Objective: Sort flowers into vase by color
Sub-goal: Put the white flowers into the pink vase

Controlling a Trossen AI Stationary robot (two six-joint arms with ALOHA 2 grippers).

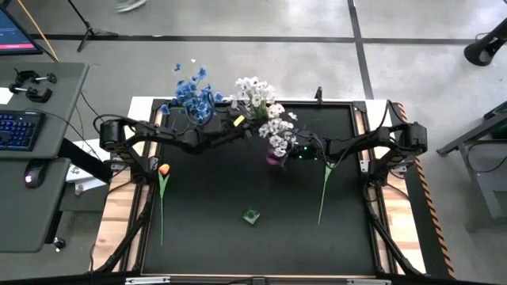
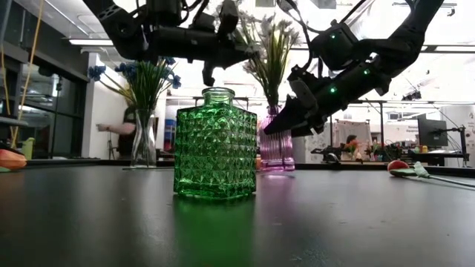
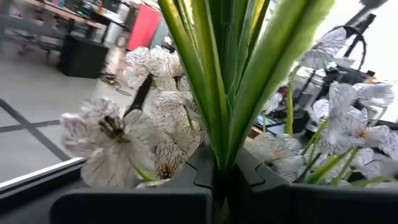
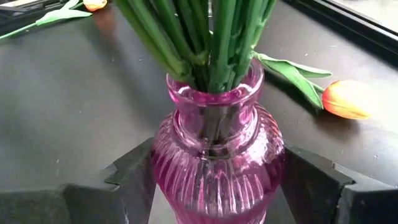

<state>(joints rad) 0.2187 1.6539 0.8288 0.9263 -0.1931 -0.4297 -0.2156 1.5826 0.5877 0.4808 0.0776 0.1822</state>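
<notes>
A bunch of white flowers on green stems stands in the middle at the far side, with my left gripper shut on the stems; it reaches in from the left. More white blossoms rise from a pink ribbed vase, which stands on its base on the black table. My right gripper has that vase between its fingers. Blue flowers stand in a clear vase. Two orange tulips lie flat on the table. My left gripper pinches several green stems together between its two fingers. The fingers lie about level, coming from the table's left, across the stems. The stems rise upright above the fingers; their lower ends are hidden below the gripper. My right gripper has the pink vase's ribbed body between its two fingers, one on each side. It comes slanting down from the table's right side. The vase stands upright on the table with stems in its neck.
A green glass vase stands without flowers toward the near middle. The tulips' long stems stretch toward the near edge at left and right. A desk with keyboard sits off the table's left.
</notes>
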